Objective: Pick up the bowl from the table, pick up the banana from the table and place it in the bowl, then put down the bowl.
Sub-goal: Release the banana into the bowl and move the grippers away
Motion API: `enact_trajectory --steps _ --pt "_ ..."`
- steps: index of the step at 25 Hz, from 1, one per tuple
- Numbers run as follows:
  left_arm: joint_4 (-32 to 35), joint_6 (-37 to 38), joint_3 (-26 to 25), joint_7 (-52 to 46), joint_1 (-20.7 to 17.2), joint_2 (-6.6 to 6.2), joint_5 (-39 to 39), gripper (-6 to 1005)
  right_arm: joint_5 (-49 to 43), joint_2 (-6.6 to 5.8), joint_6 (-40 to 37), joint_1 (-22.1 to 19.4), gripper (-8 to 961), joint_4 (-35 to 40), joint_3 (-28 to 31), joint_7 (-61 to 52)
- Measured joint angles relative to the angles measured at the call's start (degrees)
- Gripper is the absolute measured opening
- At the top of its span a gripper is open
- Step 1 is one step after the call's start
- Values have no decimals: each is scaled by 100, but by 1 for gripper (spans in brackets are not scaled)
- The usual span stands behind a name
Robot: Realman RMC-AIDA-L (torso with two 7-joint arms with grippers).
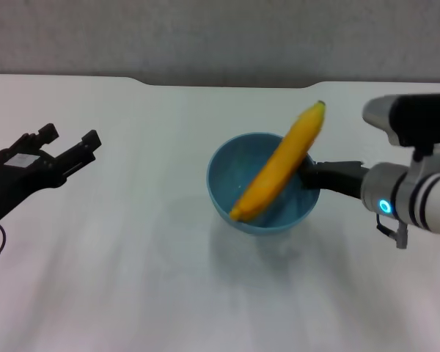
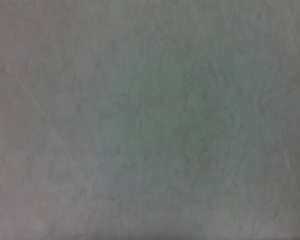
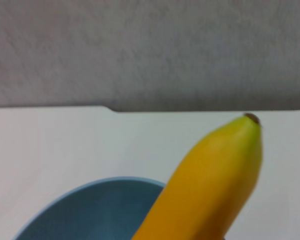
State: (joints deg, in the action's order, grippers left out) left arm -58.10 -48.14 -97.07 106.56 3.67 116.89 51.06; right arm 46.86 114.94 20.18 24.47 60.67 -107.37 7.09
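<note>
The light-blue bowl (image 1: 238,180) is held up above the middle of the white table (image 1: 132,279), with a soft shadow below it. The yellow banana (image 1: 279,165) lies slanted in it, one end at the bowl's near-left inside, its dark-tipped end sticking out over the far-right rim. My right gripper (image 1: 310,176) is shut on the bowl's right rim, partly hidden by the banana. My left gripper (image 1: 70,141) is open and empty, well left of the bowl. The right wrist view shows the banana (image 3: 210,185) over the bowl (image 3: 90,210). The left wrist view shows the grey wall (image 2: 150,120).
The table's notched far edge (image 1: 227,84) meets a grey wall (image 1: 220,37) behind the bowl. No other objects are on the table.
</note>
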Motion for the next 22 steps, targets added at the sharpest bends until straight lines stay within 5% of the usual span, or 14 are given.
enact_trajectory --steps 13,22 --pt "68 -3 -8 5 21 1 1 907 -54 -2 1046 1176 42 -833 404 18" --pt "88 -2 -16 59 9 -8 -68 907 12 43 944 1013 42 -950 347 28"
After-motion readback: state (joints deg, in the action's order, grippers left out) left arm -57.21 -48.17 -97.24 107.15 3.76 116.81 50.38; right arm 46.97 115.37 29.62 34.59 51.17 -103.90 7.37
